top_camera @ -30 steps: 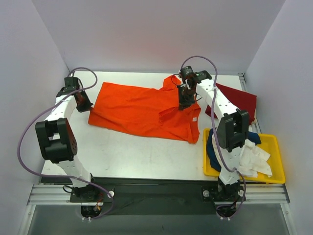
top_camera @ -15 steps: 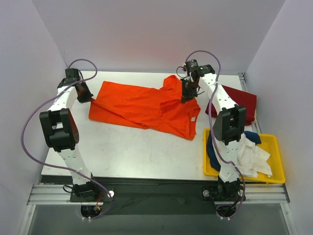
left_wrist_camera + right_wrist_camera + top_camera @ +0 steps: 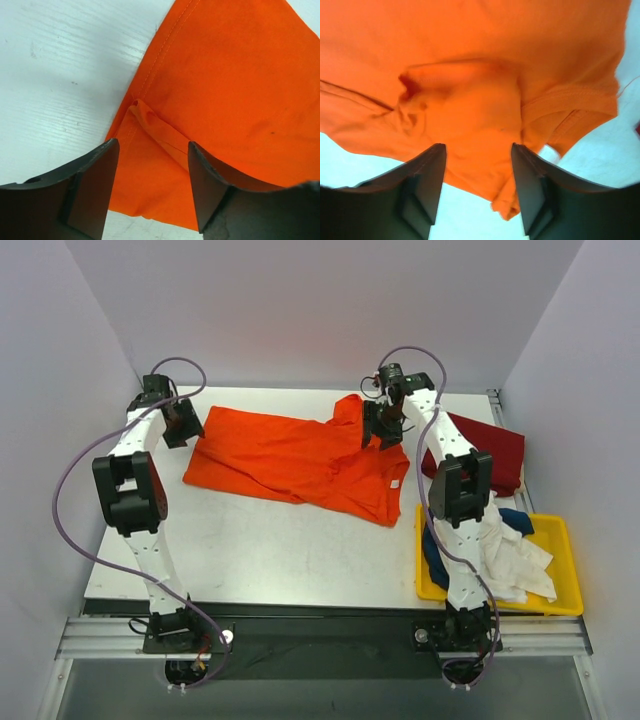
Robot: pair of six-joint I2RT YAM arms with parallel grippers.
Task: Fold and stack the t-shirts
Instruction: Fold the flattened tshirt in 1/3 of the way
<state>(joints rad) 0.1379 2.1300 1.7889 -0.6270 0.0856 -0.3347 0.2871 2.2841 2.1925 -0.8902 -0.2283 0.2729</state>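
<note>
Near right, the yellow plastic bin (image 3: 500,608) holds a crumpled white shirt (image 3: 520,560) and a navy shirt (image 3: 432,550), both unchanged, and a dark red shirt (image 3: 495,450) lies just beyond it. The bright orange cloth t-shirt (image 3: 290,455), mid-table, has been drawn slightly toward the far edge within the last second. The left gripper (image 3: 152,145) over its left hem corner and the right gripper (image 3: 477,147) over its bunched right shoulder both stand wide apart, holding nothing. Judgement: spreading is finished and folding has begun.

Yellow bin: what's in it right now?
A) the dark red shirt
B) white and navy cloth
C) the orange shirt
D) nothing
B: white cloth and navy cloth are bunched in the yellow bin, while the orange shirt and the dark red shirt lie outside it.
</note>
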